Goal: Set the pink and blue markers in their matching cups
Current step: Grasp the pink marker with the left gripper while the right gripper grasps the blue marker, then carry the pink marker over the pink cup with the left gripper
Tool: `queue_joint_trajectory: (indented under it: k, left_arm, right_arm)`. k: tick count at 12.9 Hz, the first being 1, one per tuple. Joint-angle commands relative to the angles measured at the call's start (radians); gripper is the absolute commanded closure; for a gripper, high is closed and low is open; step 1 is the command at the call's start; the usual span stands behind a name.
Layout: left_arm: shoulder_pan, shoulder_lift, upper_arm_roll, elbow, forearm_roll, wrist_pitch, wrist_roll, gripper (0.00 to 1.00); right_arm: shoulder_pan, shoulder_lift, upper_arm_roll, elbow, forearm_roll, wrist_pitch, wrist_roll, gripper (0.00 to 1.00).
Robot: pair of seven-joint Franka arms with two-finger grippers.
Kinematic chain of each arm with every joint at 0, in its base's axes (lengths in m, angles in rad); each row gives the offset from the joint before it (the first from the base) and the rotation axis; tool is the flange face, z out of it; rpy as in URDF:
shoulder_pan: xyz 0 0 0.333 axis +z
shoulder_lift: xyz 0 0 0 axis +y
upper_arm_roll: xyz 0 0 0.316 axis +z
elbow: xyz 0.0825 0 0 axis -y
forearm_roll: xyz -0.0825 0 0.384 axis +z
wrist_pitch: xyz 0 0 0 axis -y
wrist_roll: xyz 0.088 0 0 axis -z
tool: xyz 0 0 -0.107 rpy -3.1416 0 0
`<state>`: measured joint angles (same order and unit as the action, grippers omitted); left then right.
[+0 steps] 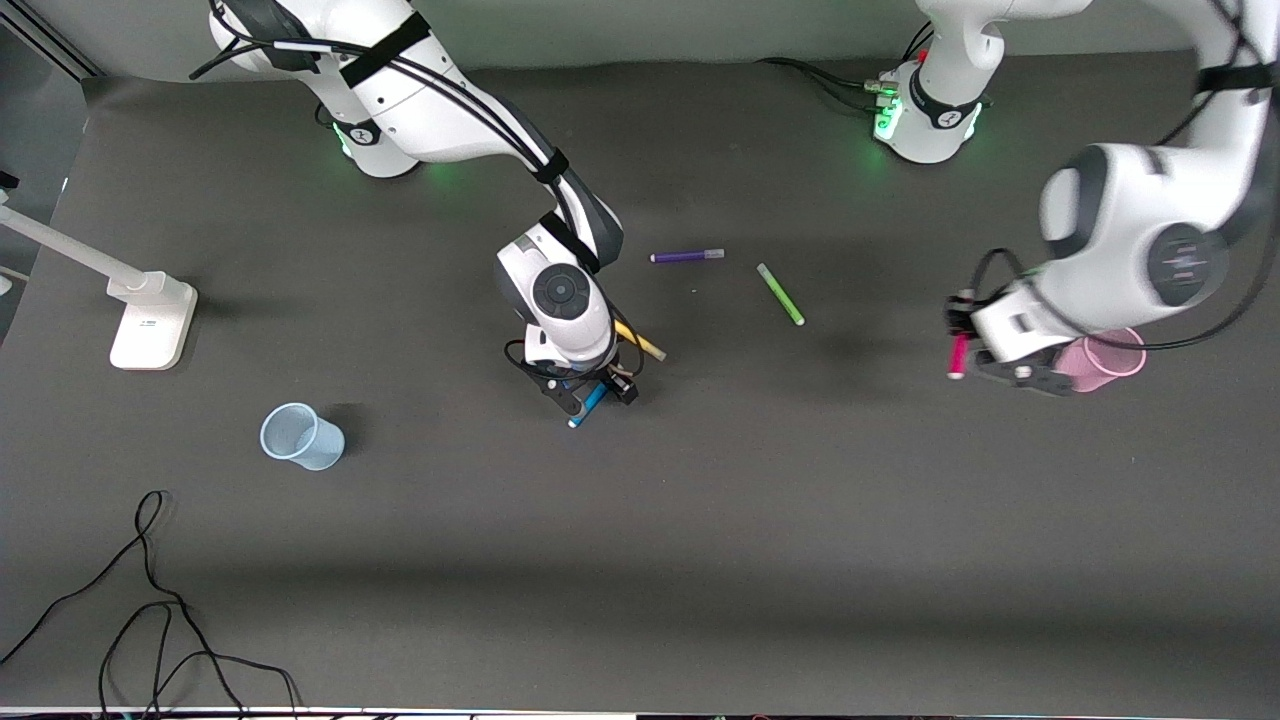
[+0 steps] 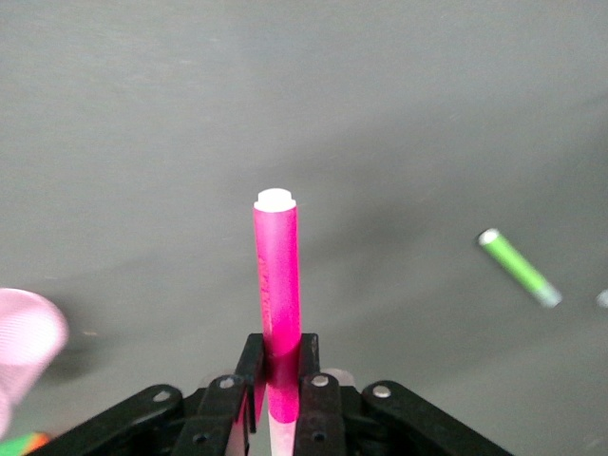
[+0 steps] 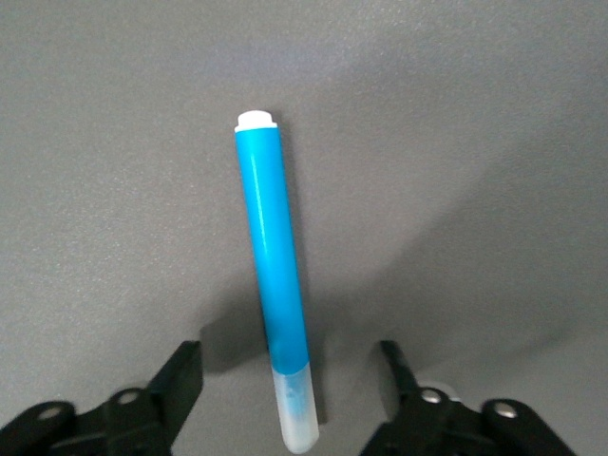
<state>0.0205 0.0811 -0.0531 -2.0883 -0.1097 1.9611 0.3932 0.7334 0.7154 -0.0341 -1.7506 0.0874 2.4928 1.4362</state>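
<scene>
My left gripper (image 1: 962,338) (image 2: 277,348) is shut on the pink marker (image 1: 958,356) (image 2: 276,275), held in the air over the table beside the pink cup (image 1: 1108,361) (image 2: 23,339). The cup stands under the left arm's wrist. The blue marker (image 1: 588,404) (image 3: 274,285) lies flat on the table mid-table. My right gripper (image 1: 592,392) (image 3: 290,369) is down around its capped end, open, with a gap between each finger and the marker. The pale blue cup (image 1: 301,436) stands toward the right arm's end, nearer the front camera.
A yellow pen (image 1: 641,342) lies partly under the right wrist. A purple pen (image 1: 687,256) and a green pen (image 1: 780,294) (image 2: 518,267) lie farther from the front camera. A white stand (image 1: 150,320) sits at the right arm's end. Black cables (image 1: 150,600) lie near the front edge.
</scene>
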Motion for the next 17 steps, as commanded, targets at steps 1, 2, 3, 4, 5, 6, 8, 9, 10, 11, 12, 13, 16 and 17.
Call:
queue_joint_trajectory:
  k: [1,2,3,4,5,6,8,9,10,11,12,13,16,17]
  left_arm:
    - [0.128,-0.011,-0.011,-0.021,-0.013,0.013,0.308,1.00]
    - [0.160,-0.011,-0.011,-0.021,-0.019,0.021,0.394,1.00]
    - [0.195,-0.012,-0.010,-0.021,-0.040,0.034,0.476,1.00]
    - [0.231,-0.009,-0.010,-0.021,-0.062,0.053,0.592,1.00]
    - [0.265,0.000,-0.010,-0.029,-0.094,0.082,0.704,1.00]
    - [0.303,0.006,-0.010,-0.042,-0.155,0.099,0.807,1.00]
    - [0.370,0.047,-0.010,-0.050,-0.250,0.134,1.017,1.00]
    - [0.413,0.072,-0.010,-0.050,-0.283,0.165,1.138,1.00]
    - [0.447,0.094,-0.010,-0.050,-0.330,0.170,1.236,1.00]
    - [0.485,0.109,-0.010,-0.052,-0.372,0.163,1.310,1.00]
    - [0.518,0.124,-0.010,-0.050,-0.401,0.163,1.390,1.00]
    - [0.533,0.127,-0.010,-0.050,-0.447,0.168,1.465,1.00]
    - [0.578,0.167,-0.010,-0.052,-0.625,0.156,1.701,1.00]
    - [0.587,0.184,-0.010,-0.052,-0.665,0.151,1.764,1.00]
  right_arm:
    - [0.014,-0.008,-0.012,0.006,-0.003,-0.005,0.020,0.48]
    - [0.014,-0.008,-0.012,0.006,-0.003,-0.005,0.020,0.55]
    - [0.014,-0.008,-0.013,0.006,-0.003,-0.005,0.018,0.62]
    - [0.014,-0.008,-0.012,0.006,-0.003,-0.005,0.018,0.69]
    - [0.012,-0.008,-0.012,0.006,-0.003,-0.005,0.015,0.75]
    - [0.011,-0.010,-0.012,0.006,-0.003,-0.005,0.013,0.82]
    - [0.011,-0.010,-0.013,0.006,-0.003,-0.005,0.012,0.86]
    - [0.011,-0.011,-0.013,0.006,-0.003,-0.006,0.010,0.86]
    - [0.008,-0.016,-0.013,0.006,-0.003,-0.012,0.007,0.86]
    - [0.004,-0.025,-0.015,0.013,-0.003,-0.037,0.004,0.86]
    - [0.003,-0.043,-0.018,0.026,-0.003,-0.073,0.001,0.86]
    - [0.003,-0.057,-0.032,0.043,-0.003,-0.116,-0.009,0.86]
    - [0.001,-0.138,-0.064,0.069,-0.001,-0.256,-0.046,0.86]
    - [0.001,-0.171,-0.076,0.085,-0.001,-0.311,-0.065,0.86]
